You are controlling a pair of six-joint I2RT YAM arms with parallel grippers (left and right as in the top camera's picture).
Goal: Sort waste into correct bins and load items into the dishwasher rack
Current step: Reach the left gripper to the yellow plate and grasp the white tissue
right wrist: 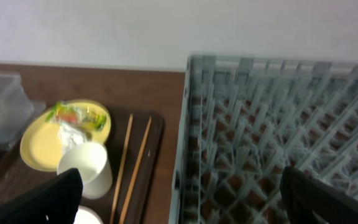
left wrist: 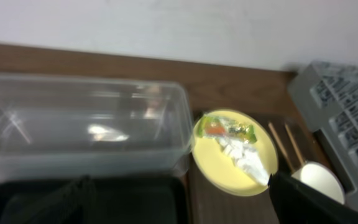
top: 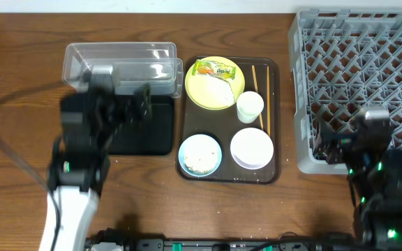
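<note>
On the left of the wooden surface point(top: 19, 70), the left tool point(left wrist: 179, 180) hangs above the black tray point(top: 149, 132). Its two fingers are spread wide with nothing between them. Just behind that tray stands the clear tub point(top: 117, 59), upside down, and nothing can be seen inside it.

Right of both lies the brown tray point(top: 218, 122), which carries all the dishes. At its far end sits the yellow plate point(top: 211, 94). The green-and-orange wrapper point(top: 216, 68) lies on the plate's far side, with a crumpled white tissue beside it on the plate. The small white cup point(top: 250, 107) stands upright, touching the plate's near right edge. The chopsticks point(top: 255, 80) lie lengthwise along the tray's right side, close together. At the near end, the blue bowl point(top: 182, 157) on the left holds pale crumbs. The white bowl point(top: 252, 148) sits just beside it on the right.

Further right, apart from the tray, the grey rack point(top: 354, 70) stands with nothing visible in its grid. The right tool point(right wrist: 180, 174) hovers at the rack's near left corner. Its fingers are also spread as wide as they go and hold nothing.
</note>
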